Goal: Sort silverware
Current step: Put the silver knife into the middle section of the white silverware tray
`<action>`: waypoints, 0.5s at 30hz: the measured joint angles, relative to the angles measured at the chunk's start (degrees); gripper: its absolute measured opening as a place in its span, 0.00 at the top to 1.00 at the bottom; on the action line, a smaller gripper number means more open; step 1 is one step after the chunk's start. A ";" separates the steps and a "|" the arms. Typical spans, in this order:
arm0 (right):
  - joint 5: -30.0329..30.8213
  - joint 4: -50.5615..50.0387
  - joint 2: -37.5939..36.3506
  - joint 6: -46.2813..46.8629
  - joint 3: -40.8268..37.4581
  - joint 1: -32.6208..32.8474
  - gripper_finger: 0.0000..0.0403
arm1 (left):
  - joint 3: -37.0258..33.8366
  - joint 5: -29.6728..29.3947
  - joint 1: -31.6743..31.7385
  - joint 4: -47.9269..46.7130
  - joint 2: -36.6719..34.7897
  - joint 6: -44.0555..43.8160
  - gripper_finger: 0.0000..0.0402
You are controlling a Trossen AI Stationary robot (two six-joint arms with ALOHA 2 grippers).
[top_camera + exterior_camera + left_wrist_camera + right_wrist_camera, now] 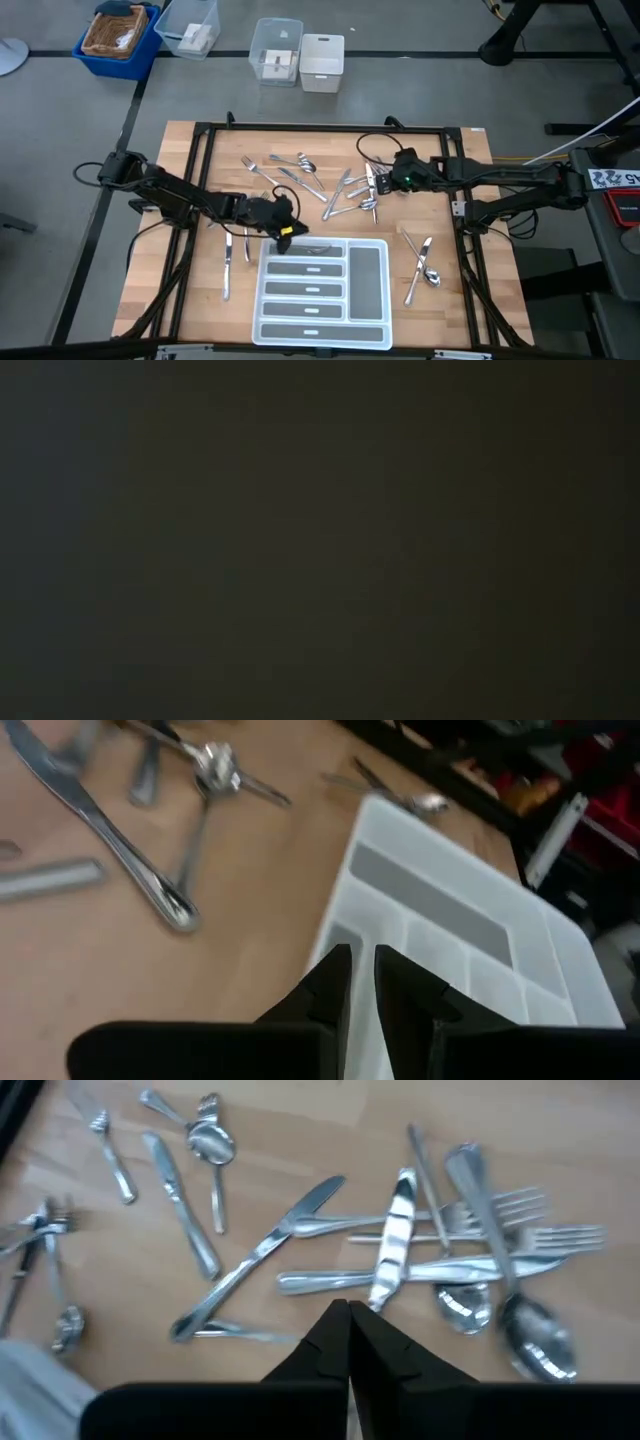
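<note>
White tray point(368, 275): sits at the near edge of the wooden table point(190, 200), its compartments running side by side, with one long grey-lined slot on the right side.
Tray contents: one piece of silverware lies in the compartment farthest from the near edge point(315, 247); the other slots look bare.
Left gripper point(283, 235): hangs just over the tray's far left corner, reaching in from the left. In the left wrist view its fingers point(335, 975) stand a narrow gap apart, and nothing shows between them.
Knives by the left gripper point(227, 265): two slim pieces lie on the wood just left of the tray, pointing toward the near edge.
Right-hand group point(420, 262): a few pieces, a spoon among them, lie crossed on the wood to the right of the tray.
Right gripper point(378, 181): hovers above the middle heap, reaching in from the right. Its fingers point(330, 1335) are pressed together with nothing held; their tips sit just short of a knife handle in the right wrist view.
Middle heap point(470, 1250): forks, spoons and knives overlap one another beyond the tray, under and beside the right gripper.
Far left group point(285, 165): more forks and spoons lie scattered toward the far left of the table.
Beyond the table: clear bins point(276, 50), a white box point(322, 62) and a blue crate point(118, 38) stand on the floor.
Low view: dark, nothing can be told from it.
</note>
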 joint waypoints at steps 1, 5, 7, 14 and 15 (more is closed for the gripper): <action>-0.01 0.05 0.00 -0.59 -0.59 -0.33 0.97 | 0.00 -0.17 0.56 0.33 0.00 0.29 0.91; -2.21 4.01 0.81 -0.01 -4.41 -1.64 0.89 | 0.00 -0.35 2.92 0.99 0.02 1.30 0.91; -3.67 7.06 2.24 0.37 -6.27 -2.57 0.83 | 0.00 -0.35 3.91 0.86 0.07 1.04 0.91; -6.14 15.72 12.05 0.88 -7.44 -5.65 0.67 | 0.00 -0.33 5.90 0.80 0.07 1.04 0.91; -7.05 16.62 13.60 0.87 -7.44 -5.88 0.66 | 0.00 -0.35 5.97 0.77 0.07 1.05 0.91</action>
